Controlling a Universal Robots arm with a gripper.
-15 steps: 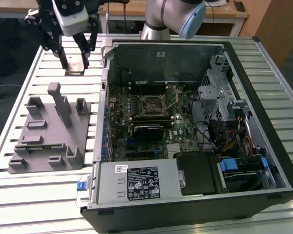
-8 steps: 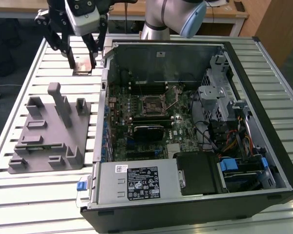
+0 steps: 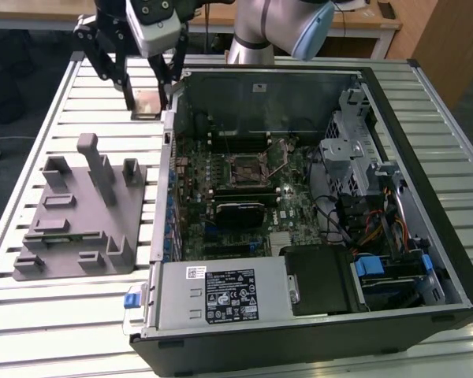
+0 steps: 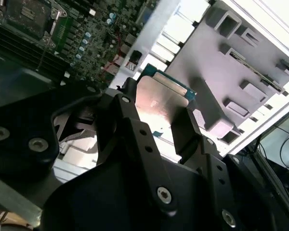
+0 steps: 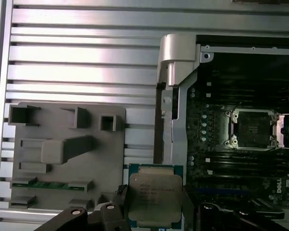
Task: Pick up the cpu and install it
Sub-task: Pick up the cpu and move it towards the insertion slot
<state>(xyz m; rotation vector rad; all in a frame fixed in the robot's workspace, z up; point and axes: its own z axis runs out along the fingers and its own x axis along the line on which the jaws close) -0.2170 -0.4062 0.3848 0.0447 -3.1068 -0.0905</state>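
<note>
Your slatted metal tabletop (image 3: pixel 55 118) carries an open computer case (image 3: pixel 299 90) and a grey tray (image 3: pixel 71 236). Your pincer (image 3: pixel 148 105) is clamped on the cpu (image 5: pixel 155 197), held flat, silver top up, above the slats between tray and case. It looks nearly square, so there's no clear long axis.

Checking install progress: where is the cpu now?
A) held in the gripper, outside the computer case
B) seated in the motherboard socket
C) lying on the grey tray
A: the gripper is shut on the cpu beside the computer case, and the motherboard socket stands empty.
</note>
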